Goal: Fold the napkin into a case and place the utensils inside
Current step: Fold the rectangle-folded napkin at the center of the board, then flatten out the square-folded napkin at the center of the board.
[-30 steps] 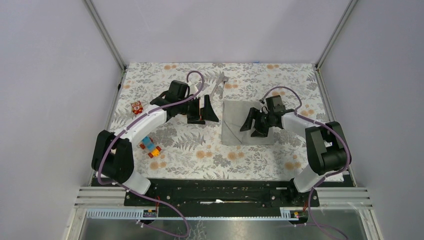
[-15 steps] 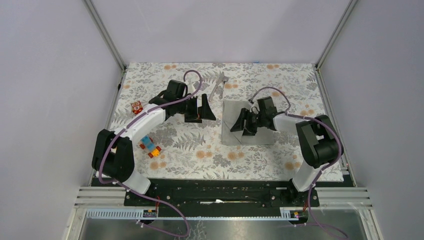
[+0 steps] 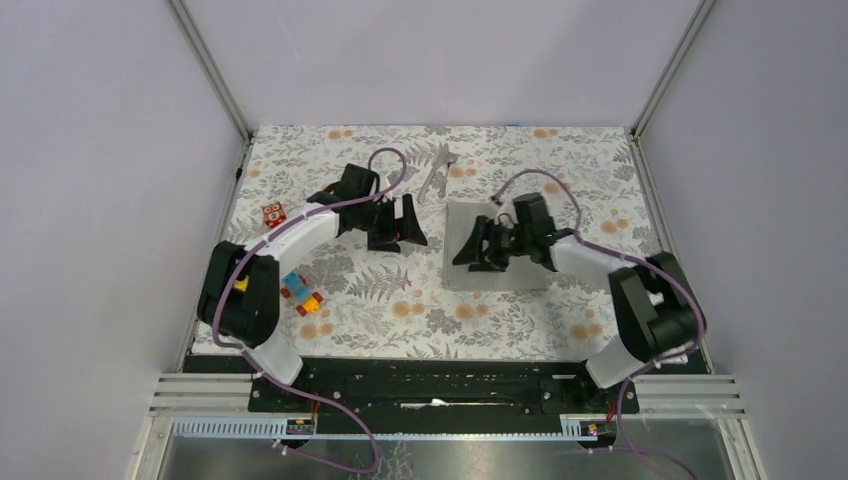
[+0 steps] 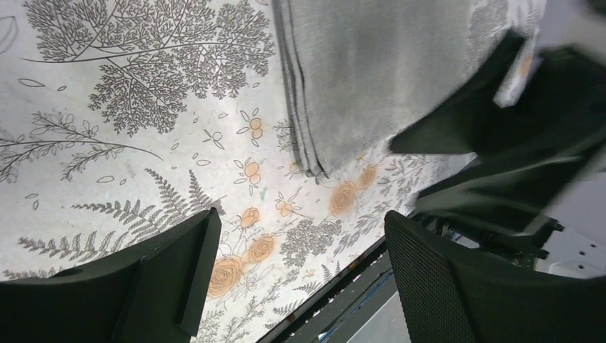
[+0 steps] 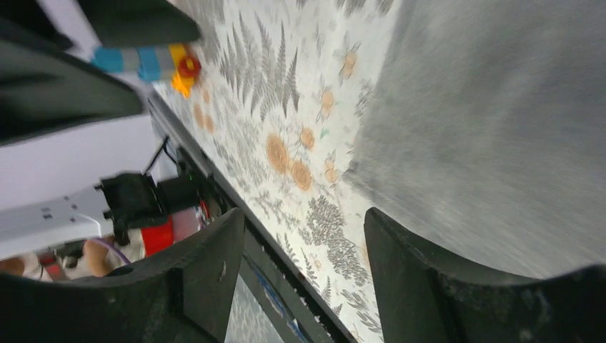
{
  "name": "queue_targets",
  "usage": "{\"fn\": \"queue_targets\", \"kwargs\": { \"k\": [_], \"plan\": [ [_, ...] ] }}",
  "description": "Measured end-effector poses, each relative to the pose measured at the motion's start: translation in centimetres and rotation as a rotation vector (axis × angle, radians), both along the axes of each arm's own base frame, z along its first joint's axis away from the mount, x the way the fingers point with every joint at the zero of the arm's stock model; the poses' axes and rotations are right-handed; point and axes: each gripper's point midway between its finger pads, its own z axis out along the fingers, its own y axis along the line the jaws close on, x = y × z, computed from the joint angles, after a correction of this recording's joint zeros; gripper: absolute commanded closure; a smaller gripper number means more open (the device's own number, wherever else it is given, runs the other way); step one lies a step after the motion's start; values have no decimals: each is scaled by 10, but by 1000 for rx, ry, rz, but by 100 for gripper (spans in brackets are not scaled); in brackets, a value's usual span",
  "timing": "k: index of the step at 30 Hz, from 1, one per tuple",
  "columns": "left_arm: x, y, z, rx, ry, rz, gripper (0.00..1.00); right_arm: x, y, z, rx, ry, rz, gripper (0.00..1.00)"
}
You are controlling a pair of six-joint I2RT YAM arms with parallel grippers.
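The grey napkin (image 3: 500, 278) lies folded in a flat stack right of the table's centre, its layered edge (image 4: 304, 121) facing the left arm. The silver utensils (image 3: 437, 172) rest on the tablecloth beyond the napkin's far-left corner. My right gripper (image 3: 470, 250) hovers low over the napkin's left part, open, with nothing between its fingers (image 5: 304, 243); grey cloth (image 5: 500, 121) fills that view's right side. My left gripper (image 3: 412, 228) stands open just left of the napkin, over the bare tablecloth (image 4: 300, 250), and holds nothing.
A red toy block (image 3: 273, 214) and a cluster of colourful blocks (image 3: 300, 295) lie on the floral tablecloth at the left, beside the left arm. The table's black front rail (image 4: 343, 300) runs along its front edge. Grey walls enclose the table.
My right gripper has slid leftward over the napkin toward its left edge. The left gripper has drifted slightly away from the napkin, and the left arm's shoulder has turned.
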Motion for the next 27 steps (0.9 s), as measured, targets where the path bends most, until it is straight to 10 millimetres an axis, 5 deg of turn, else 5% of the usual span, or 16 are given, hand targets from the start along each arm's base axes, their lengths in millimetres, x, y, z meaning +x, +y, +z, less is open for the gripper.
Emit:
{"fn": "queue_targets", "kwargs": {
  "k": [5, 9, 14, 20, 27],
  "plan": [
    [-13, -25, -37, 62, 100, -36, 29, 41, -76, 45, -12, -146, -219, 43],
    [-32, -64, -66, 144, 140, -90, 38, 49, -129, 48, -147, -209, -336, 46],
    [-39, -84, -80, 259, 110, -62, 48, 28, -150, 32, -295, -206, -328, 55],
    [-34, -83, -86, 358, 52, 33, 50, 10, -167, 12, -383, -176, -366, 56],
    [-41, -79, -96, 427, 59, 76, 65, 4, -169, -5, -386, -111, -423, 62]
  ]
}}
